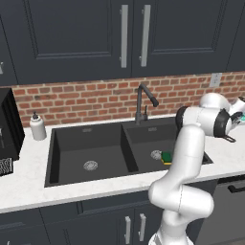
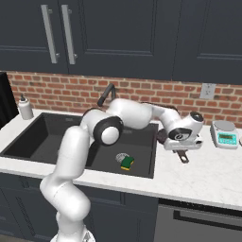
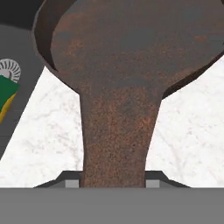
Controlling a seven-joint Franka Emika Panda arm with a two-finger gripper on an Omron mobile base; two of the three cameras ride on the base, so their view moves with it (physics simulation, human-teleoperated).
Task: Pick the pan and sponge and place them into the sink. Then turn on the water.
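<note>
The room is a kitchen with dark cabinets (image 1: 95, 33) above a red brick wall (image 1: 81, 98), and a white marble bench (image 2: 198, 177) running beneath them. Set into the bench is one black sink (image 1: 72, 143) with two basins, a round silver drain (image 1: 90, 165) in each, and one dark curved faucet (image 1: 143, 103) behind the divider.

The white arm (image 2: 80, 156) rises from the base, bends at the elbow above the sink and reaches out sideways over the bench, so the hand sits low beside the sink's edge. The fingers (image 3: 113, 183) sit at either side of the pan's handle close to its base; whether they press on it cannot be told.

There is one brown pan (image 3: 131, 39), directly ahead of the fingers, its bowl overhanging the sink's edge and its handle (image 3: 114, 140) running back between them above the marble. One green and yellow sponge (image 2: 127, 163) lies in the basin nearer the fingers, just beside that basin's drain. One white soap bottle (image 1: 37, 127) stands on the bench beyond the far basin, well apart from the fingers. One small scale (image 2: 225, 133) sits on the bench on the fingers' other side.
</note>
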